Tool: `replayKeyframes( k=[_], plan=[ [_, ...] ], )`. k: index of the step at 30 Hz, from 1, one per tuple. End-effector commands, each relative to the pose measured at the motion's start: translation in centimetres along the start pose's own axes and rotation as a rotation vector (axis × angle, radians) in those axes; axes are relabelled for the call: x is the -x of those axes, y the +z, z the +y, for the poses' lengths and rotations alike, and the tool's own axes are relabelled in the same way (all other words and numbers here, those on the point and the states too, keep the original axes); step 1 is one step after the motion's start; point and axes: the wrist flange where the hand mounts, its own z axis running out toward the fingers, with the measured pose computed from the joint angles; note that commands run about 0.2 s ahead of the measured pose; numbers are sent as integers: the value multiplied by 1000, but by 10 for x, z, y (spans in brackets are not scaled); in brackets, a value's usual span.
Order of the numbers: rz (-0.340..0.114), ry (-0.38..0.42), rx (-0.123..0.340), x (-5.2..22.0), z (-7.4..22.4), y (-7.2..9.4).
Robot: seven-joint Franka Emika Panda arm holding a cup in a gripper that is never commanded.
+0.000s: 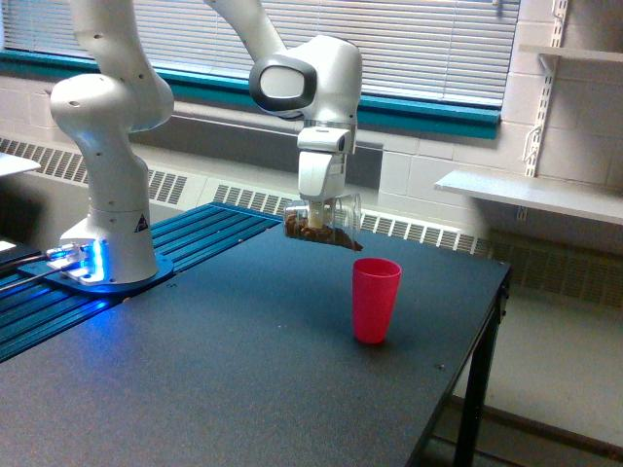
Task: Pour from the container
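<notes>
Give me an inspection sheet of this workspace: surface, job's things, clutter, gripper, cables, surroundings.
Surface: dark table, bare apart from one cup.
Job's things: clear cup tipped on its side in the air, brown contents inside, mouth toward the pink cup, which stands upright on the table.
Clutter: nothing seen.
Gripper: gripper shut on the clear cup, up and to the exterior view's left of the pink cup.
Cables: dark leads at the lit arm base.
Surroundings: window blinds, wall shelves, radiator grille below.
</notes>
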Motion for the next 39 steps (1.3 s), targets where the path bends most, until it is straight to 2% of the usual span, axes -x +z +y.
replayKeyframes(
  k=[1,16,28,39],
  plan=[
    [9,-2,0,-6,-8,-5],
    [-16,-15,28,-9,-12,0],
    [-18,-10,32,-15,-13,1],
    [-31,-21,57,-17,-11,3]
  ],
)
